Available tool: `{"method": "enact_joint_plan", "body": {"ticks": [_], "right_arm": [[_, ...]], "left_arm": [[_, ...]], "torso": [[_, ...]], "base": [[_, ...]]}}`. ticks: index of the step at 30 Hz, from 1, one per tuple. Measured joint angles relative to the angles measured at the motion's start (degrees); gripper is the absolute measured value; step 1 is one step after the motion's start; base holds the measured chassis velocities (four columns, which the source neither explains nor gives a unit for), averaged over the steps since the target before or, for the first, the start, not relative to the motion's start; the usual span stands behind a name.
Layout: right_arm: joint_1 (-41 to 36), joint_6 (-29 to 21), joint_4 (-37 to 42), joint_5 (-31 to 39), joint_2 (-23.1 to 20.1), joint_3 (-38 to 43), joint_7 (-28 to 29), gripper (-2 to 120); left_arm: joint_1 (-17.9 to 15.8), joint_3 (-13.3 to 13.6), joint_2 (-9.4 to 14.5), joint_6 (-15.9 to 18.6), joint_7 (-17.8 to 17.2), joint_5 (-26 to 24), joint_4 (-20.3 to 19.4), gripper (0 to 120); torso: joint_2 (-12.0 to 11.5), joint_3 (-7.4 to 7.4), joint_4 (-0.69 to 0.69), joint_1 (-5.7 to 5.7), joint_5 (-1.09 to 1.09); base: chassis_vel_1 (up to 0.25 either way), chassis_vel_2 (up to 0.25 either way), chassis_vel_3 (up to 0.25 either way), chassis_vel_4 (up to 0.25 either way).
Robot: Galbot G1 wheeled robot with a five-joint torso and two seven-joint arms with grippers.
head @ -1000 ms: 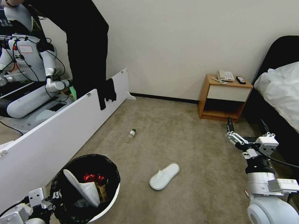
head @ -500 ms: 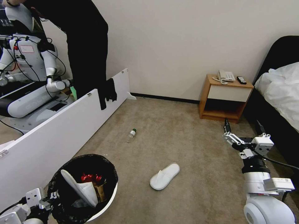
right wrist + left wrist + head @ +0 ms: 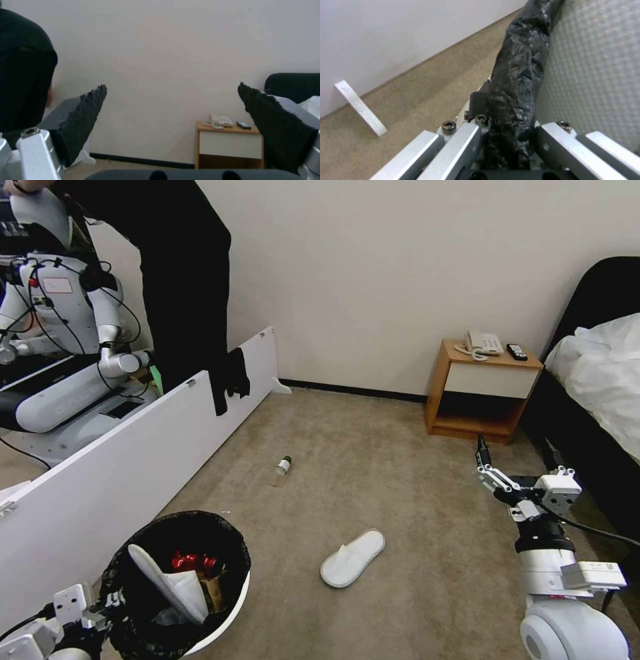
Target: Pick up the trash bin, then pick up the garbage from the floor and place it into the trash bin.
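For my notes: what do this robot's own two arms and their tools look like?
Both arms are white with rounded joints and black collars. The right tool sits on a silver metal frame with two slim fingers; its pads are black, ridged and wedge-shaped. A black cable trails behind the wrist, which carries a small printed label. The left tool has the same silver bracket, with bolt heads visible on its bars.

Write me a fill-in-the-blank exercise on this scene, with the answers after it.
1. The left gripper is shut on the black-bagged rim of the ____.
2. The right gripper hangs in the air with its jaws ____.
3. One white slipper lies on the carpet; the other sits in the ____.
4. The small bottle on the carpet has a ____ cap.

Answers: trash bin; open; trash bin; green
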Motion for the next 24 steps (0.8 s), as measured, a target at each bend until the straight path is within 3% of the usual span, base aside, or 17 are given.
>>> {"method": "enact_joint_plan", "body": {"ticks": [24], "right_arm": [[0.0,0.6,-0.5,-0.8,-0.1,-0.3,0.5,100]], "left_arm": [[0.1,0.1,-0.2,-0.5,0.1,0.2,0.3,2]], "torso": [[0.0,0.00,0.00,0.01,0.01]], "base": [[-0.048,0.043,0.045,-0.042]]}}
